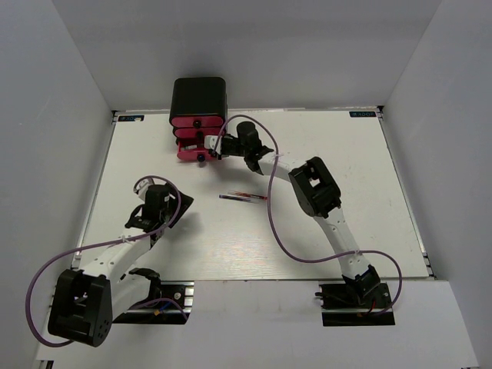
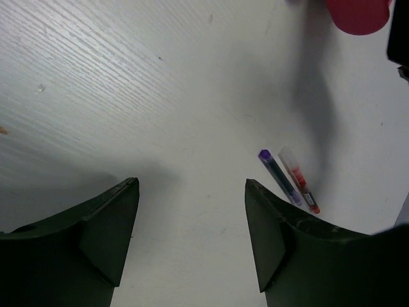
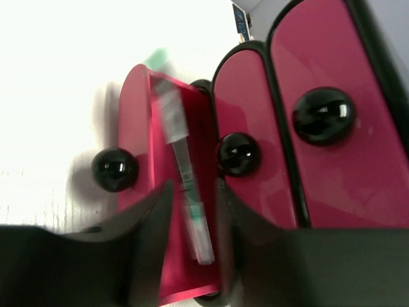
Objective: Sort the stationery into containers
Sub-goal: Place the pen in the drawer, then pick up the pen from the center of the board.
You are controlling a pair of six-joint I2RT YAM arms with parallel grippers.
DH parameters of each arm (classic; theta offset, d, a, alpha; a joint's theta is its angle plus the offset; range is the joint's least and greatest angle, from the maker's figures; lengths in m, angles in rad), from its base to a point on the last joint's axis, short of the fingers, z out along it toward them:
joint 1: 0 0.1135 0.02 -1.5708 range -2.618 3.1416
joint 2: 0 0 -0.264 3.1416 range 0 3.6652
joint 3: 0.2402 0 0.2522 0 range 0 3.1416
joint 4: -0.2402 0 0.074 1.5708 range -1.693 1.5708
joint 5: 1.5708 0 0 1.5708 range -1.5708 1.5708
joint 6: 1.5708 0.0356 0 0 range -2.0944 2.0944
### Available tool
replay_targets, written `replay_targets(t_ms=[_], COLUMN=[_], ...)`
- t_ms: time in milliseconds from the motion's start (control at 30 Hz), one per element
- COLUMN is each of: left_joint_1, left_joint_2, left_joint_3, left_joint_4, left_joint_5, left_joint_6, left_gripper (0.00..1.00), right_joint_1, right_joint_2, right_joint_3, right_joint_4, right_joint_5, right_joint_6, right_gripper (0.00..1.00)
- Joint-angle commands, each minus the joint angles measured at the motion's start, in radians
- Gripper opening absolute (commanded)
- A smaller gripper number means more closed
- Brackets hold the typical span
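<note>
Release is the step: the right tool [image 3: 193,187], jaws narrowly parted around the thin green pen [image 3: 181,153], is best centred over the pulled-out bottom pink drawer [image 3: 134,109]. The left tool [image 2: 192,185] gapes wide and empty above the white bench [image 2: 128,77]. Only its wrist view shows the thin blue pen [image 2: 280,178] and thin red pen [image 2: 299,182] clearly.

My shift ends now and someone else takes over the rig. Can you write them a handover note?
Left hand: open, empty, over the table.
Right hand: open around a blurred green pen, seemingly not clamped, at the open drawer.
The cabinet stands at the far edge; the other two drawers are shut.
Done: green pen about in.
Left: blue pen and red pen, side by side mid-table; then probably close the drawer.
</note>
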Motion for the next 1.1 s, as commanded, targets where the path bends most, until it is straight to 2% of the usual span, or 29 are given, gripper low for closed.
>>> replay_targets(t_ms=[0, 100, 267, 333, 367, 400, 433, 467, 500, 533, 567, 600, 633, 667, 700, 733, 767, 833, 867, 900, 967, 1067], left_joint_1=[-0.003, -0.003, -0.012, -0.012, -0.012, -0.012, -0.012, -0.012, -0.012, -0.012, -0.012, -0.012, -0.012, -0.021, -0.021, -0.021, -0.03, -0.039, -0.052, -0.052, -0.061, -0.082], left_joint_2=[-0.004, -0.004, 0.016, 0.039, 0.058, 0.071, 0.085, 0.1, 0.136, 0.158, 0.184, 0.209, 0.262, 0.29, 0.318, 0.344, 0.386, 0.427, 0.453, 0.453, 0.467, 0.477], left_joint_3=[0.039, 0.039, 0.039, 0.048, 0.048, 0.059, 0.059, 0.068, 0.068, 0.08, 0.097, 0.112, 0.149, 0.172, 0.196, 0.223, 0.267, 0.309, 0.339, 0.348, 0.349, 0.375], left_joint_4=[-0.014, -0.014, 0.051, 0.087, 0.103, 0.117, 0.15, 0.172, 0.19, 0.21, 0.25, 0.264, 0.284, 0.284, 0.275, 0.263, 0.237, 0.192, 0.172, 0.154, 0.164, 0.175], left_joint_5=[0.014, 0.023, 0.08, 0.112, 0.124, 0.147, 0.162, 0.182, 0.225, 0.253, 0.283, 0.351, 0.421, 0.422, 0.478, 0.501, 0.52, 0.548, 0.563, 0.563, 0.563, 0.552], left_joint_6=[0.013, 0.013, 0.013, 0.013, 0.013, 0.013, 0.013, 0.013, 0.026, 0.039, 0.056, 0.103, 0.181, 0.182, 0.277, 0.333, 0.394, 0.572, 0.627, 0.675, 0.784, 0.925], left_gripper=[0.77, 0.77, 0.77, 0.73, 0.68, 0.64, 0.61, 0.51, 0.45, 0.38, 0.25, 0.2, 0.14, 0.14, 0.13, 0.13, 0.15, 0.23, 0.26, 0.32, 0.34, 0.37], right_joint_1=[-0.003, -0.006, -0.006, -0.004, -0.01, -0.012, -0.017, -0.027, -0.033, -0.044, -0.05, -0.056, -0.073, -0.073, -0.092, -0.098, -0.102, -0.127, -0.13, -0.144, -0.159, -0.181], right_joint_2=[0.011, -0.001, -0.073, -0.165, -0.192, -0.285, -0.316, -0.347, -0.443, -0.474, -0.528, -0.551, -0.629, -0.63, -0.648, -0.689, -0.706, -0.757, -0.769, -0.791, -0.815, -0.872], right_joint_3=[0.026, 0.009, -0.106, -0.163, -0.259, -0.296, -0.325, -0.418, -0.448, -0.489, -0.525, -0.553, -0.582, -0.582, -0.615, -0.628, -0.645, -0.709, -0.729, -0.749, -0.775, -0.829], right_joint_4=[0.07, 0.076, 0.128, 0.179, 0.193, 0.217, 0.217, 0.208, 0.14, 0.104, 0.017, -0.032, -0.201, -0.203, -0.246, -0.337, -0.356, -0.437, -0.464, -0.485, -0.559, -0.551], right_joint_5=[-0.004, -0.004, -0.021, -0.028, -0.036, -0.044, -0.056, -0.068, -0.097, -0.122, -0.129, -0.154, -0.166, -0.166, -0.177, -0.179, -0.179, -0.188, -0.189, -0.194, -0.203, -0.203], right_joint_6=[-0.008, -0.007, 0.015, 0.035, 0.061, 0.089, 0.118, 0.13, 0.149, 0.154, 0.155, 0.152, 0.152, 0.152, 0.143, 0.141, 0.149, 0.144, 0.123, 0.115, 0.092, 0.104], right_gripper=[0.42, 0.48, 0.48, 0.41, 0.38, 0.3, 0.26, 0.21, 0.16, 0.07, 0.03, 0.0, 0.0, 0.0, 0.0, 0.05, 0.1, 0.22, 0.33, 0.37, 0.41, 0.42])
